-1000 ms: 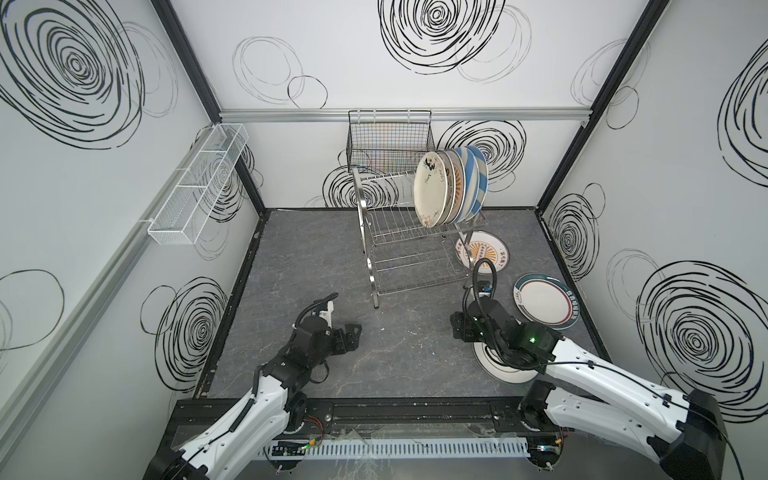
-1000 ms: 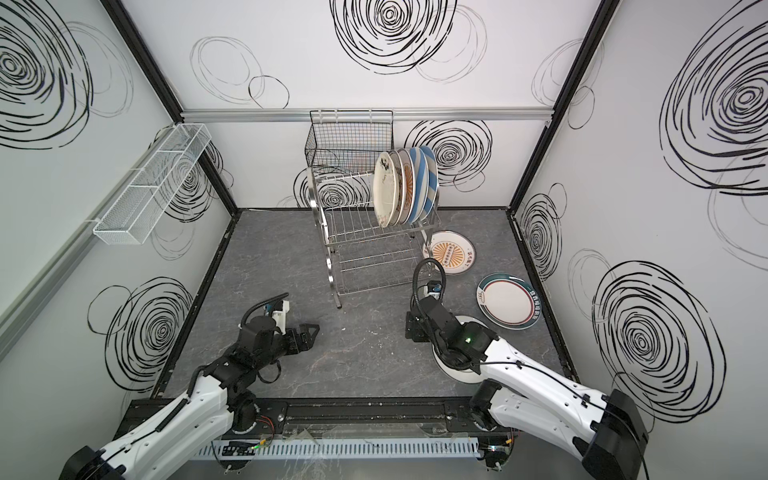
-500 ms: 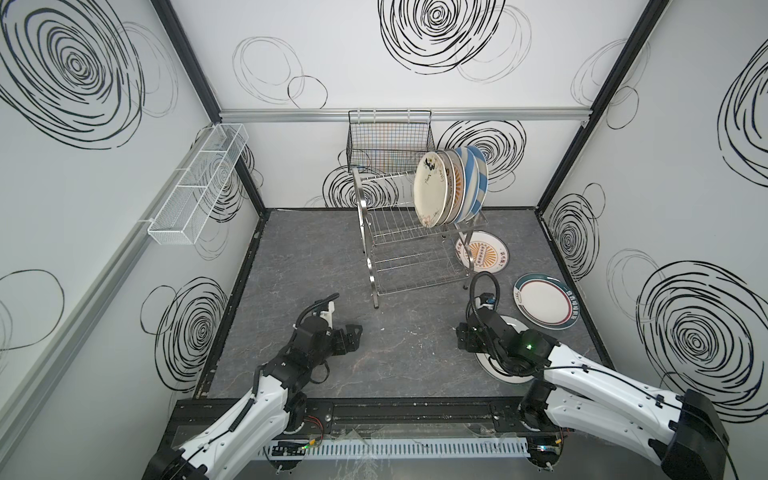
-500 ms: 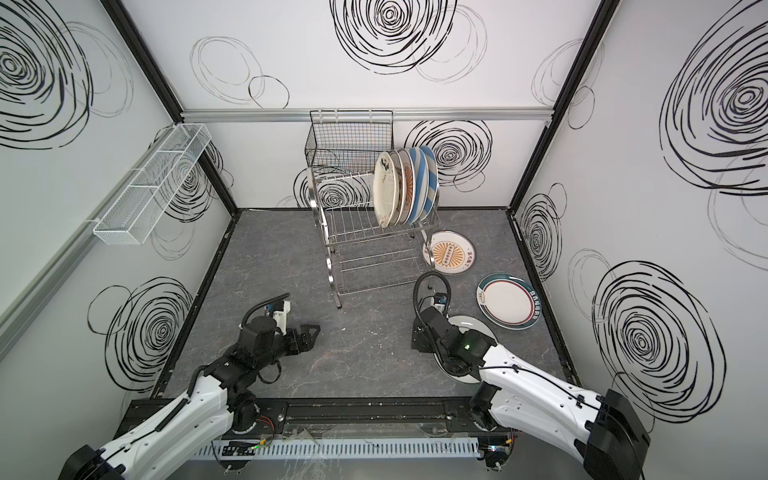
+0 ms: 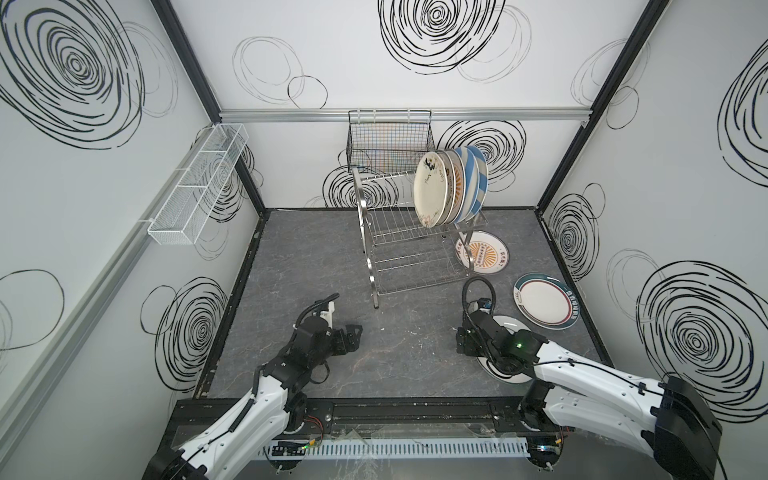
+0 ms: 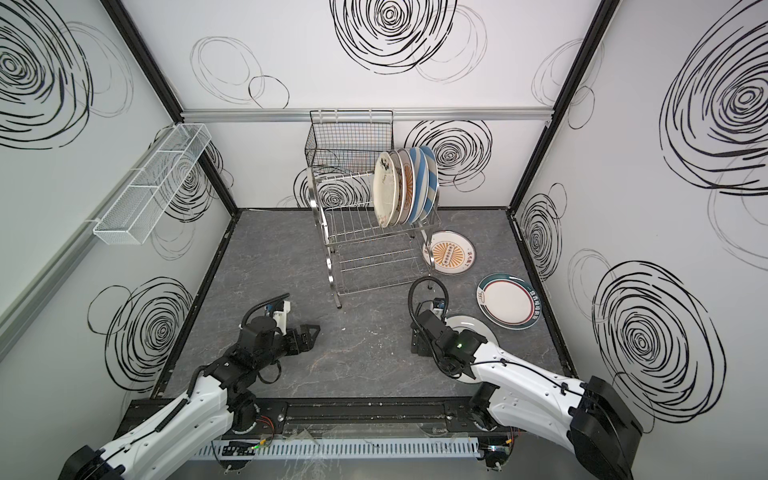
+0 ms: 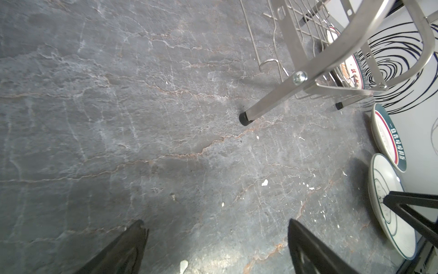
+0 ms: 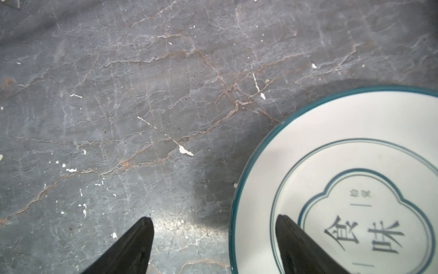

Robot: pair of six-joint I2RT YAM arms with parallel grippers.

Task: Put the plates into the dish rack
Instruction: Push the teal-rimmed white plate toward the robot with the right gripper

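Note:
The dish rack (image 5: pixel 411 249) (image 6: pixel 374 249) stands at the back of the floor, with several plates (image 5: pixel 451 187) (image 6: pixel 405 187) upright in its top tier. Three plates lie flat to its right: an orange sunburst plate (image 5: pixel 484 254), a green-rimmed plate (image 5: pixel 544 301), and a white teal-rimmed plate with Chinese characters (image 8: pixel 355 154) (image 5: pixel 517 323). My right gripper (image 8: pixel 213 218) (image 5: pixel 462 343) is open low over that last plate's rim, one finger above the plate and one above the floor. My left gripper (image 7: pixel 216 221) (image 5: pixel 353 334) is open over bare floor, holding nothing.
A black wire basket (image 5: pixel 388 139) hangs on the back wall behind the rack. A long white mesh tray (image 5: pixel 199 187) is mounted on the left wall. The rack's front leg (image 7: pixel 246 118) stands ahead of my left gripper. Walls close in three sides.
My right gripper has drawn back toward the front edge and sunk lower over the teal-rimmed plate. The left arm has not moved.

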